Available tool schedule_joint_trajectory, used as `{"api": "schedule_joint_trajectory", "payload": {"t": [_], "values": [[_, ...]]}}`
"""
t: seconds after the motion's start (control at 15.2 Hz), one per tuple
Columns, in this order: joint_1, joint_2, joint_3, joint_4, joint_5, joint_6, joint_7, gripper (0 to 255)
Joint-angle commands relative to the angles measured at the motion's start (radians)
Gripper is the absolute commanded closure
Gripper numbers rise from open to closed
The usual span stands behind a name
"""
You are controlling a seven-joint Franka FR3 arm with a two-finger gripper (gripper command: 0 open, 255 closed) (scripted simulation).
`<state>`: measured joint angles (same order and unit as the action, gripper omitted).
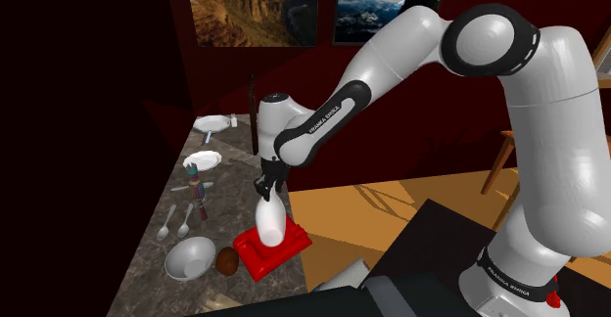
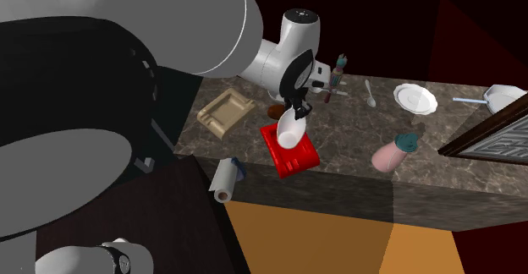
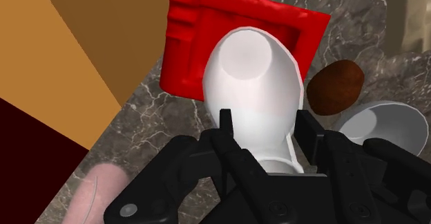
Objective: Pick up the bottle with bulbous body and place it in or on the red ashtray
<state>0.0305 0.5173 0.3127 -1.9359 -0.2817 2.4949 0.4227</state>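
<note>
step: placing | end effector (image 3: 266, 136) gripped white bulbous bottle (image 3: 252, 84) over red ashtray (image 3: 190, 43) | needed: centring on recess, gentle lowering before release

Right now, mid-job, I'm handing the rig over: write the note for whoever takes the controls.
Claw: shut on the neck of the white bulbous bottle, base pointing down.
Bottle: hangs directly over the red ashtray; the wrist view shows its base above the hollow. Whether it touches yet, I cannot tell.
Done: pick-up and carry to the ashtray.
Left: lower it if needed, open the claw, back away.
</note>
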Motion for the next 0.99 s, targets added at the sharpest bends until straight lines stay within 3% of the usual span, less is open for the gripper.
{"api": "schedule_joint_trajectory", "payload": {"t": [0.0, 0.33, 0.4, 0.73, 0.92], "values": [[0.001, 0.002, -0.001, 0.001, -0.001, 0.003, 0.001, 255], [0.001, 0.002, -0.001, 0.001, -0.001, 0.003, 0.001, 255], [0.001, 0.002, -0.001, 0.001, -0.001, 0.003, 0.001, 0], [0.001, 0.003, -0.001, 0.001, -0.002, 0.003, 0.001, 0], [-0.019, -0.076, 0.026, -0.008, 0.036, -0.064, -0.023, 0]]}}
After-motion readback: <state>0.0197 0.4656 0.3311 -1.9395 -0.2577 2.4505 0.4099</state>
